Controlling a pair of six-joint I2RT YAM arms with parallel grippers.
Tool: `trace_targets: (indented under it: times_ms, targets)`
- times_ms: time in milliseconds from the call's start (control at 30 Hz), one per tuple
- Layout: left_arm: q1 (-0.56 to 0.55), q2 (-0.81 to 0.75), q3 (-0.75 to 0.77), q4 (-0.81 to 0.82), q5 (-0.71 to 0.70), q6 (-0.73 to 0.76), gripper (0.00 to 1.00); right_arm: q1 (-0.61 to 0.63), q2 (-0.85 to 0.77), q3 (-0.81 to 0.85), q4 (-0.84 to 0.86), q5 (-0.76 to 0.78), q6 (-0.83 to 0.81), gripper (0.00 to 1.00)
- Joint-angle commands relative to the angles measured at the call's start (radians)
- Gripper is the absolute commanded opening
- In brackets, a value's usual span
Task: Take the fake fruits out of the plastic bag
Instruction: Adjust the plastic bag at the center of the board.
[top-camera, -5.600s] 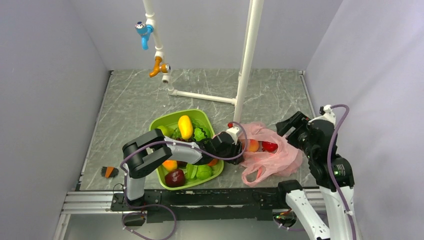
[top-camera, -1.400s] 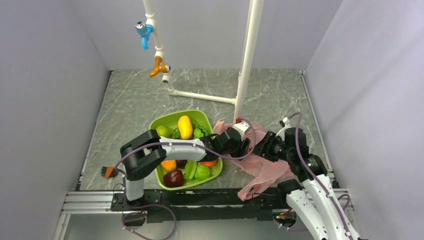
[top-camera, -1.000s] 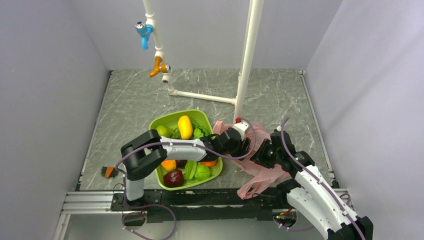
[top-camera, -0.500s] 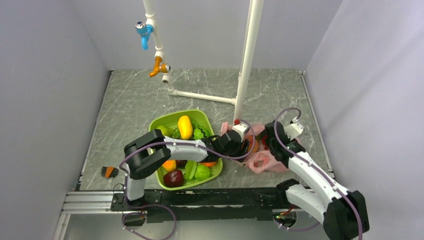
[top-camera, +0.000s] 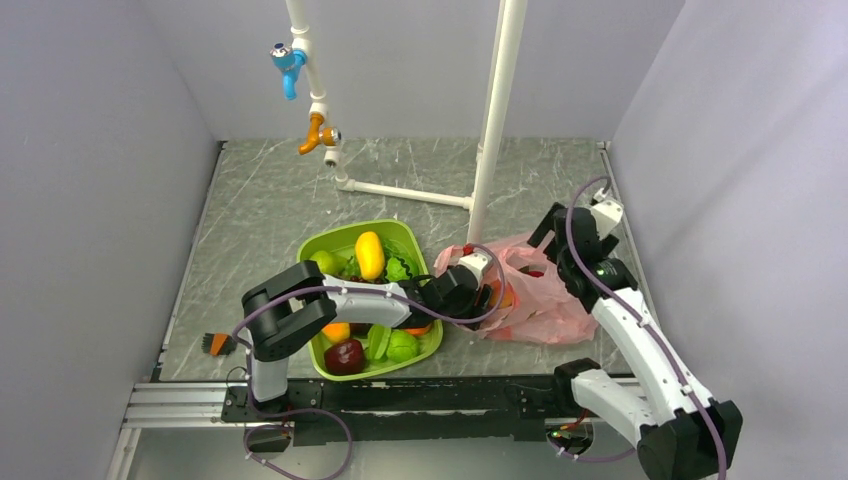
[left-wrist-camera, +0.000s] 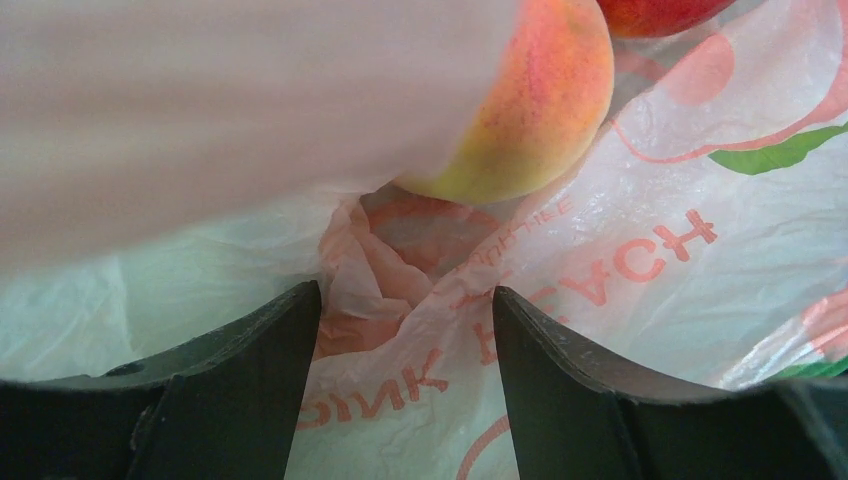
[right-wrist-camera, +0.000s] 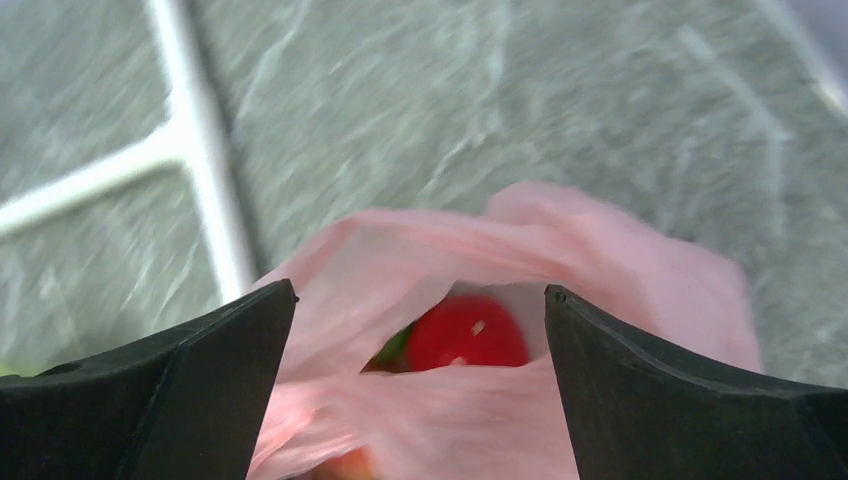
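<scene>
The pink plastic bag (top-camera: 545, 305) lies crumpled right of the green tray (top-camera: 322, 243). My left gripper (top-camera: 490, 292) reaches into its mouth from the left, open, with bag film (left-wrist-camera: 600, 260) between the fingers. The peach (left-wrist-camera: 530, 110) lies just beyond the fingertips, and the edge of the red apple (left-wrist-camera: 660, 8) shows behind it. My right gripper (top-camera: 548, 228) hovers open over the bag's far edge. In its view the bag (right-wrist-camera: 600, 260) gapes, showing the red apple (right-wrist-camera: 467, 333) and a sliver of the green fruit (right-wrist-camera: 395, 348).
The tray holds a yellow mango (top-camera: 369, 254), a maroon apple (top-camera: 345, 355) and other fruits. A white pipe post (top-camera: 492, 130) stands just behind the bag, with a low pipe (top-camera: 405, 190) on the table. A small brush (top-camera: 217, 344) lies at the near left.
My right arm swung from the bag's near side up to its far edge. The bag, bunched before, now lies spread flatter. My left gripper stayed at the bag's mouth.
</scene>
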Motion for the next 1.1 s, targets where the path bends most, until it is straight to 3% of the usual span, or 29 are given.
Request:
trace_targets:
  times_ms: [0, 200, 333, 400, 567, 667, 767, 933, 1000, 1033, 1067]
  targets:
    - [-0.014, -0.048, 0.051, -0.034, 0.007, 0.035, 0.70, 0.023, -0.102, 0.128, -0.181, -0.407, -0.139, 0.99]
    - [-0.014, -0.052, 0.036, 0.006, 0.007, 0.028, 0.70, 0.023, -0.292, 0.175, -0.263, -0.634, -0.151, 0.99]
    - [-0.014, -0.061, 0.027, 0.022, 0.002, 0.028, 0.70, 0.023, -0.296, 0.138, -0.392, -0.533, -0.068, 0.99]
    - [-0.014, -0.059, 0.023, 0.029, 0.005, 0.026, 0.70, 0.023, -0.287, 0.117, -0.386, -0.599, -0.133, 0.98]
    - [-0.014, -0.049, 0.022, 0.043, 0.014, 0.023, 0.70, 0.024, -0.397, 0.037, -0.165, -0.764, -0.197, 0.93]
    - [-0.014, -0.045, 0.027, 0.037, 0.016, 0.025, 0.70, 0.024, -0.347, -0.054, -0.065, -0.859, -0.142, 0.84]
    - [-0.012, -0.049, 0.017, 0.046, 0.015, 0.018, 0.70, 0.025, -0.312, -0.123, 0.018, -0.819, -0.123, 0.78]
    - [-0.012, -0.047, 0.007, 0.055, 0.020, 0.012, 0.70, 0.025, -0.366, -0.223, 0.161, -0.774, -0.183, 0.78]
    - [-0.011, -0.047, 0.009, 0.056, 0.018, 0.012, 0.70, 0.024, -0.365, -0.231, 0.149, -0.753, -0.160, 0.71]
    - [-0.011, -0.045, 0.009, 0.055, 0.017, 0.011, 0.70, 0.025, -0.363, -0.219, 0.117, -0.728, -0.136, 0.61]
    - [-0.011, -0.045, 0.008, 0.055, 0.018, 0.011, 0.70, 0.024, -0.358, -0.191, 0.037, -0.673, -0.092, 0.38]
